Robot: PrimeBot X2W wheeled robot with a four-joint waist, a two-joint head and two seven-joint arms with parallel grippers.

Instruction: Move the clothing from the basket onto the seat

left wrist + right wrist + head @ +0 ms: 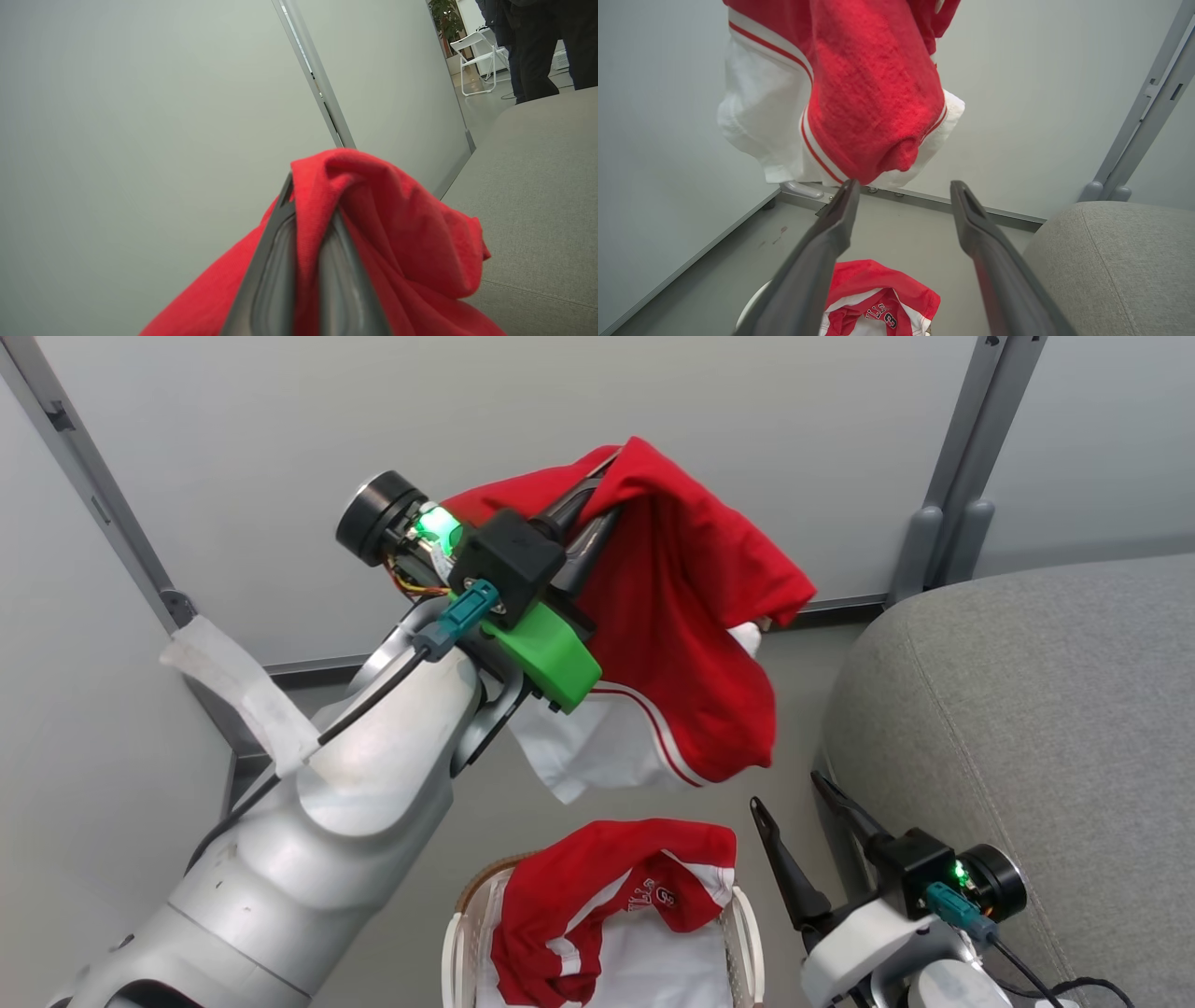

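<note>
My left gripper (607, 476) is raised high and shut on a red garment with white panels (691, 635), which hangs in the air above the floor between basket and seat. In the left wrist view the red cloth (387, 224) is pinched between the two dark fingers (275, 261). Another piece of red and white clothing (607, 896) lies in the white basket (747, 933) at the bottom middle. My right gripper (794, 807) stands open low beside the grey seat (1027, 709), nothing between its fingers. In the right wrist view the hanging garment (868, 88) is just above its fingertips.
Pale wall panels with grey metal posts (943, 523) close off the back. The floor (803, 691) is grey. A white sheet (663, 971) lines the basket. Past the seat, a person's dark legs (537, 46) and a white folding chair (476, 51) stand far off.
</note>
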